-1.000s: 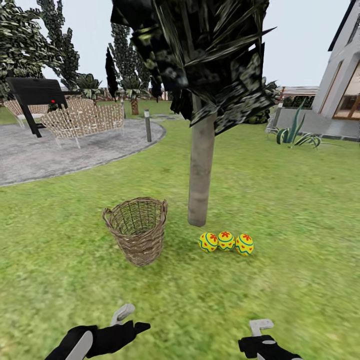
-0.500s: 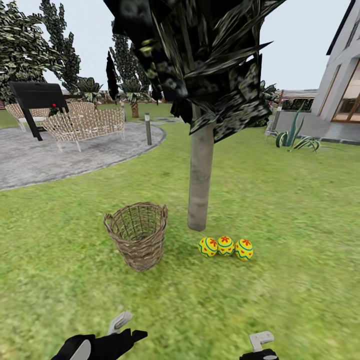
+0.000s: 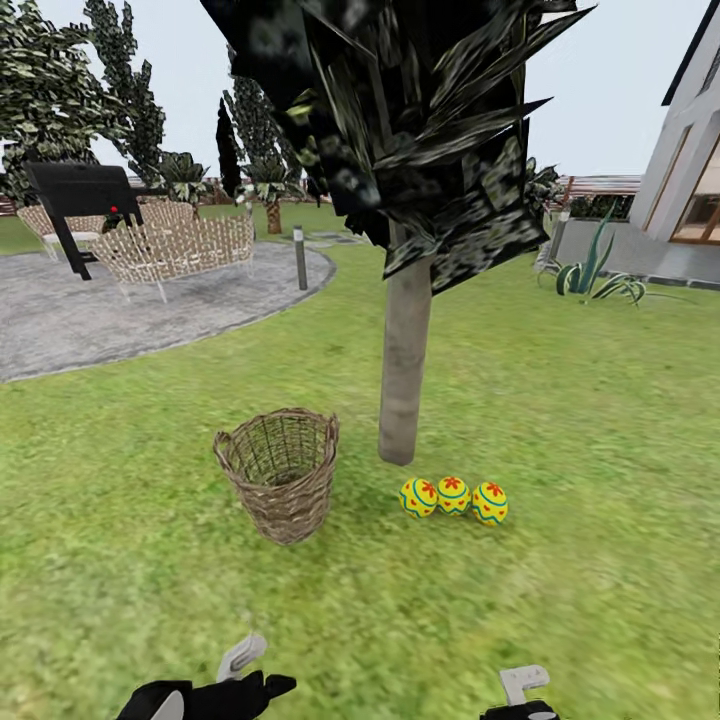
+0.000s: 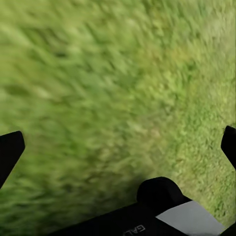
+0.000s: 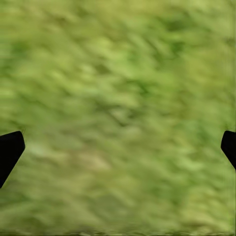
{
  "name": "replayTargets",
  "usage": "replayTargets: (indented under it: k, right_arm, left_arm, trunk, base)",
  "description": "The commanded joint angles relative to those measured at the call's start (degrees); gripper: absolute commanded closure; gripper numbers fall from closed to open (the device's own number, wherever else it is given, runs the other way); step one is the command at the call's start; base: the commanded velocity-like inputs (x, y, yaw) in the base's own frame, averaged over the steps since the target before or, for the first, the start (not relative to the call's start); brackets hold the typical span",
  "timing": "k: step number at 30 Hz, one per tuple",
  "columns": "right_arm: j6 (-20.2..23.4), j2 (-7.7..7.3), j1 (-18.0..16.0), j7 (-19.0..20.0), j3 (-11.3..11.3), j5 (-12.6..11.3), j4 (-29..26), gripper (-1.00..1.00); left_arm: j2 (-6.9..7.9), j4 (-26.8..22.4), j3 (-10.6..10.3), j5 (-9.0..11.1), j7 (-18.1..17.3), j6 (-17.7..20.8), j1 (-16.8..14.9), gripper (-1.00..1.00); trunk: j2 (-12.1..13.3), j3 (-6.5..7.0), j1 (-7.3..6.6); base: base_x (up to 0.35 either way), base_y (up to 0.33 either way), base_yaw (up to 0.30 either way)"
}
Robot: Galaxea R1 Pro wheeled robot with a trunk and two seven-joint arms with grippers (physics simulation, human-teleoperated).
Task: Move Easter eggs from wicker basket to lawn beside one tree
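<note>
Three yellow Easter eggs sit in a row on the lawn [image 3: 560,420] at the foot of the tree [image 3: 405,370]: the left egg [image 3: 418,497], the middle egg [image 3: 453,494] and the right egg [image 3: 489,503]. The wicker basket [image 3: 278,470] stands upright on the grass to the left of the trunk, and the inside that I can see holds nothing. My left gripper [image 3: 258,670] [image 4: 118,147] and right gripper [image 3: 520,695] [image 5: 118,147] hang low near me, well short of the eggs. Both are open over bare grass and hold nothing.
A grey gravel patio [image 3: 120,310] with wicker chairs [image 3: 175,250] and a black grill [image 3: 80,195] lies at the back left. A short post [image 3: 299,256] stands at its edge. A white house [image 3: 690,170] and a spiky plant [image 3: 590,275] are at the back right.
The whole picture has shifted down a little, so the camera has moved. Both arms show lower at the bottom edge. Eggs, basket and tree keep their places on the grass.
</note>
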Motion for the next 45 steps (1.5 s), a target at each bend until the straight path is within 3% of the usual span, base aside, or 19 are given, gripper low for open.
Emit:
replayTargets:
  k: [1, 15, 17, 19, 24, 30, 35, 45]
  right_arm:
    - [0.0, -0.01, 0.0, 0.0, 0.0, 0.0, 0.0, -1.0]
    - [0.0, 0.0, 0.2, -0.1, -0.1, -0.1, 0.5, -1.0]
    - [-0.1, -0.06, 0.2, -0.1, -0.1, -0.2, 0.6, -1.0]
    - [-0.2, -0.15, 0.3, 0.0, -0.1, -1.2, 0.6, -1.0]
    - [-0.2, -0.04, 1.1, 0.0, -0.1, -3.3, 0.6, -1.0]
    - [-0.4, -0.16, 1.5, 0.0, -0.3, -3.9, 0.6, -1.0]
    - [-1.4, -0.84, 1.6, 0.0, -0.5, -9.4, 0.6, -1.0]
    - [-1.4, -1.08, 1.8, 0.0, -0.4, -9.8, 0.6, -1.0]
  left_arm:
    - [-0.02, 0.3, -0.5, 0.0, 0.0, -0.5, 0.0, -1.0]
    - [-0.04, 0.7, -1.2, -0.1, 0.2, -1.2, 0.0, -1.0]
    - [-0.15, 0.7, -1.9, -1.1, 0.7, -2.3, 0.0, -1.0]
    - [-0.21, 0.7, -2.2, -2.6, 1.3, -3.1, 0.0, -1.0]
    - [-0.61, 1.0, -2.5, -3.3, 1.6, -3.8, 0.0, -1.0]
    - [-2.32, 6.1, -2.6, -3.6, 2.0, -10.2, 0.0, -1.0]
    - [-2.6, 6.9, -2.8, -3.8, 2.3, -11.1, 0.0, -1.0]
    - [-3.3, 9.2, -2.7, -3.8, 2.2, -12.4, 0.0, -1.0]
  trunk:
    - [0.4, 0.09, -0.23]
    - [6.0, 1.35, -3.3]
    - [6.8, 1.53, -3.74]
    - [7.6, 1.7, -4.18]
    - [9.6, 2.13, -5.28]
    - [12.0, 2.65, -6.6]
    - [14.1, 3.08, -7.7]
    - [18.1, 3.93, -9.89]
  base:
    - [-0.263, 0.0, 0.078]
    - [-0.275, 0.0, 0.061]
    - [-0.021, 0.0, 0.003]
    - [-0.006, 0.0, 0.001]
    - [-0.001, 0.0, 0.0]
    - [0.0, 0.0, 0.0]
    - [0.0, 0.0, 0.0]
    - [0.0, 0.0, 0.0]
